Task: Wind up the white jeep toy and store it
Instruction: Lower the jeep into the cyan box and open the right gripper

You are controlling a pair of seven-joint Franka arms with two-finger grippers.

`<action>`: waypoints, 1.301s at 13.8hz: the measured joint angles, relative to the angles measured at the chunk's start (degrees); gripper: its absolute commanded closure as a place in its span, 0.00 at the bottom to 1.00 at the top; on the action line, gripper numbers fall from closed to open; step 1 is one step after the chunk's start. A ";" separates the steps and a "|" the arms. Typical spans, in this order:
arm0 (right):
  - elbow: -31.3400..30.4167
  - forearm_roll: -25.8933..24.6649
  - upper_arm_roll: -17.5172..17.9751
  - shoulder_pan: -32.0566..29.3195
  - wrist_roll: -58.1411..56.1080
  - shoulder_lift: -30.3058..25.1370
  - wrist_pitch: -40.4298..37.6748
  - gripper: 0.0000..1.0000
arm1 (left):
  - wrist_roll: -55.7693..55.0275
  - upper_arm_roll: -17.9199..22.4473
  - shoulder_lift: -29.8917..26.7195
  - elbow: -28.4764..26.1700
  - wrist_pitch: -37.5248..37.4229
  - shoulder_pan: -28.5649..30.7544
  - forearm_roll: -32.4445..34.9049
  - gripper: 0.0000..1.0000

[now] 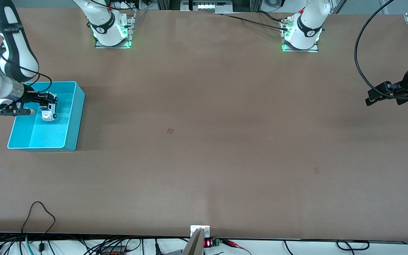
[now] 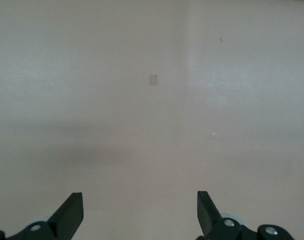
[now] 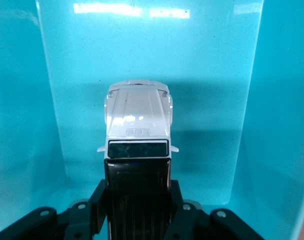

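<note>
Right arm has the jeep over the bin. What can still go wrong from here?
1. The right gripper is shut on the small white jeep toy with a black roof, above the floor of the turquoise plastic bin. Released from there, it may bounce or tip over.
2. If wound, the jeep could roll on landing and hit a bin wall.
3. It is held about level, but lowering further may jam it against the floor.

The left gripper waits open over the bare brown table.

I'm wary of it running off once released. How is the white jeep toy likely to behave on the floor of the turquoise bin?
The white jeep toy, held over the turquoise bin by the right gripper with its jaws shut on its black rear, looks rigid and probably light. It has wheels, so it will likely roll on the bin's smooth floor; the walls should stop it. The glossy body may be slippery.
</note>
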 measured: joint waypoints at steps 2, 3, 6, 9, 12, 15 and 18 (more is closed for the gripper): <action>0.03 -0.37 0.00 -0.17 0.00 2.00 2.14 1.00 | 0.00 -0.01 0.00 0.00 0.00 0.00 0.00 0.00; 0.03 -0.37 0.01 -0.17 0.00 2.69 2.58 1.00 | 0.00 -0.01 0.00 0.00 0.00 -0.01 0.00 0.00; 0.03 -0.61 0.01 -0.19 0.00 4.70 3.17 1.00 | 0.00 -0.03 0.00 0.00 0.00 -0.01 0.00 0.00; 0.05 -1.67 0.05 -0.23 0.00 5.72 4.52 1.00 | 0.00 -0.03 0.00 0.00 0.00 -0.01 0.00 0.00; 0.05 -1.68 0.17 -0.62 0.33 6.09 4.96 0.61 | 0.00 -0.03 0.00 0.00 0.00 -0.01 0.00 0.00; 0.05 -1.82 0.19 -0.68 1.62 6.41 4.98 0.24 | 0.00 -0.04 0.00 0.00 0.00 -0.01 0.00 0.00; 0.09 -2.18 0.18 -0.94 2.08 7.18 5.24 0.00 | 0.00 -0.04 0.00 0.00 -0.05 -0.01 0.00 0.00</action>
